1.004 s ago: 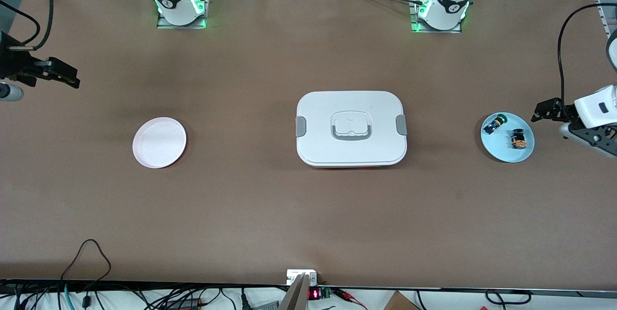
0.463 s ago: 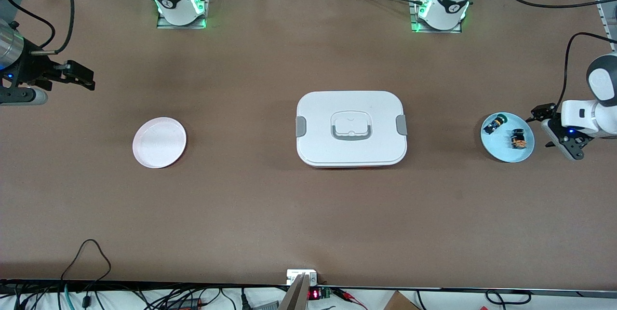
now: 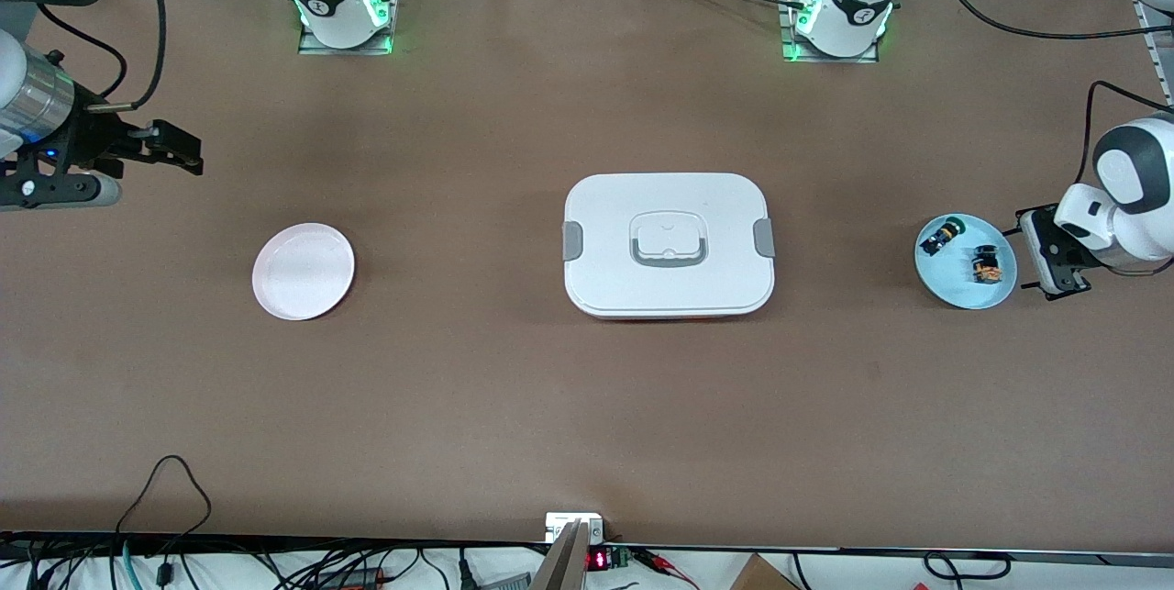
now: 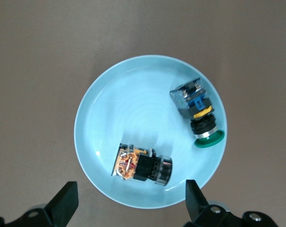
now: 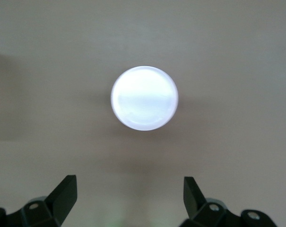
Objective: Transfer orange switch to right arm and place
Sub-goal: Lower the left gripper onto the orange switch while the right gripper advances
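We see the orange switch lying on its side on the blue plate at the left arm's end of the table, beside a green-capped switch. The left gripper hangs over the table just beside that plate, its fingers spread wide and holding nothing. The right gripper hovers near the pink plate, fingers equally wide apart and empty. A white lidded box sits mid-table.
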### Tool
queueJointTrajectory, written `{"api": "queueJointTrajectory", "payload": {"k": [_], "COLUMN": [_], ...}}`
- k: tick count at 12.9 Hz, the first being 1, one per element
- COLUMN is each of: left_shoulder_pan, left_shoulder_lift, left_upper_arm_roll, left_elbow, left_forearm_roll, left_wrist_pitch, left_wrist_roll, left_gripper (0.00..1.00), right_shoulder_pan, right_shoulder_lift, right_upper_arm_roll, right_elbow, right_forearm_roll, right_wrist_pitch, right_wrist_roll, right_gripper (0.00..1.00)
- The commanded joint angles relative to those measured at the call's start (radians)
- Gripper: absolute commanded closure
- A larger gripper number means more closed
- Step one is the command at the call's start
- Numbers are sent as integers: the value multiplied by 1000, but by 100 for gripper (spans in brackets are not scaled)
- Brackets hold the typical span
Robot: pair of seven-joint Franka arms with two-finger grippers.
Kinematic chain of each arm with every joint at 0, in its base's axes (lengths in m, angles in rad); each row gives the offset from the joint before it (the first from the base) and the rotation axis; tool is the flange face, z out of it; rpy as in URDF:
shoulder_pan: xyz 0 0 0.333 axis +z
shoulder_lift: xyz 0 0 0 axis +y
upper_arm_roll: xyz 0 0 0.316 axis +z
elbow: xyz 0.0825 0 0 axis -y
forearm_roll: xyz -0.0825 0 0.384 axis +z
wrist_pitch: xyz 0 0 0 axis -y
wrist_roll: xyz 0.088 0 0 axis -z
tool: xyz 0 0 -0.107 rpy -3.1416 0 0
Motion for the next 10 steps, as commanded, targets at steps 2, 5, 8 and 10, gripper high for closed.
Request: {"api": "queueJointTrajectory", "payload": {"k": [2,5,8,10], "left_shoulder_pan": [15,31,34,37], "left_shoulder_lift": [35,43,54,54], "left_upper_arm_roll": [-13,-15,-15,-15], "left_elbow": [-27,-34,-37,-47], "left_forearm_roll": [-5,-7,-7,-7], "left_wrist_pitch": [96,106,107,107], "left_wrist_roll": [126,134,152,175], "left_gripper": [0,0,0,0], "right_shoulder_pan": [-1,5,8,0], "right_shoulder_lift": [-2,23,56,87], "right_upper_arm_roll": [-12,-9,-9,-9], "right_elbow": [5,5,5,7], "right_forearm_roll": [91,114,223,281], "right_wrist_pitch": [-2,-8,-6,8], "right_wrist_roll": [-6,4,4,-9], "right_gripper": [0,0,0,0]}}
